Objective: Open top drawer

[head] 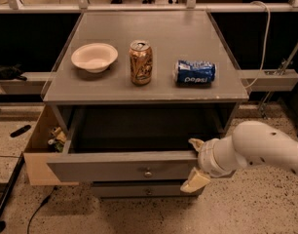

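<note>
The top drawer (115, 165) of the grey cabinet stands pulled out, its flat front carrying a small round knob (148, 173) at the centre, its inside dark. My gripper (195, 162) is at the right end of that front. It is open, one pale fingertip (195, 143) above the front's top edge and the other below its bottom edge. The white arm reaches in from the right. Beneath, a narrower drawer (139, 191) is only slightly out.
On the cabinet top (139, 89) sit a white bowl (94, 56), an upright gold can (140, 62) and a blue Pepsi can (195, 72) on its side. A cardboard box (39, 150) with clutter stands at the left. A cable lies on the speckled floor.
</note>
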Robot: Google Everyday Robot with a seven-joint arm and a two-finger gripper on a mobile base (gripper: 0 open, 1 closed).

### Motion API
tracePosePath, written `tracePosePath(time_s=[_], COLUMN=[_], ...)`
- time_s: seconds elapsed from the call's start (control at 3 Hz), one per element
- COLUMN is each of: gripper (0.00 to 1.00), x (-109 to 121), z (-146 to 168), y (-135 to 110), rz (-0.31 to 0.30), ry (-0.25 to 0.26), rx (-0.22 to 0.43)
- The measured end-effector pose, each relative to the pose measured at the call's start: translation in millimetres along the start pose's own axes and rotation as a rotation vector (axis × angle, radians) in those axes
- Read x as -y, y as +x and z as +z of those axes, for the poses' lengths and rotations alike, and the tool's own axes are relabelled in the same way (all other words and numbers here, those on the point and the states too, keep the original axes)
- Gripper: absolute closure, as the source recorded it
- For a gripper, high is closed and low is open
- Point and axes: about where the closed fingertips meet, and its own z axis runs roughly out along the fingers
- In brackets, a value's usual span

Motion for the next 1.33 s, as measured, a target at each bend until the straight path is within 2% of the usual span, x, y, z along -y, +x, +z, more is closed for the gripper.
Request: tracePosePath(time_s=[0.67, 1.0, 1.33], gripper=[0.65, 0.88, 1.00], x=[0.6, -9.3, -8.8], z=[-6.4, -8.2, -11.2], y=[-4.4, -8.0, -7.7], rz=[0.002, 0.000, 0.000], ry=[-0.003, 0.001, 0.001], rx=[0.004, 0.023, 0.023])
